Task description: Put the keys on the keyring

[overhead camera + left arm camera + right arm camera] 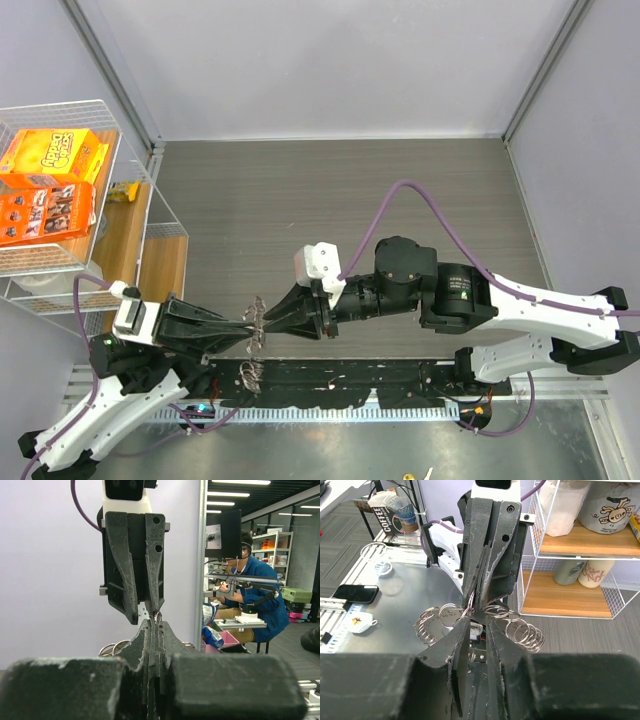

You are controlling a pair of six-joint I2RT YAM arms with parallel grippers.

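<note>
Threading was underway: the left pincer [472, 597] was clenched on the keyring [512, 625], and directly opposite, tip to tip, the right pincer [472, 630] was still part open, needing fine alignment.

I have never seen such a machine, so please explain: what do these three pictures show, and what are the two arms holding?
These are two robot arms fixed at the near edge of a table. One picture looks down from above; the other two come from a camera on each wrist. The left gripper and the right gripper meet tip to tip above the table. Between them hangs the keyring, a bunch of thin metal rings. The left gripper is shut on it. The right is still part open. A wire shelf with boxes stands at the left.
</note>
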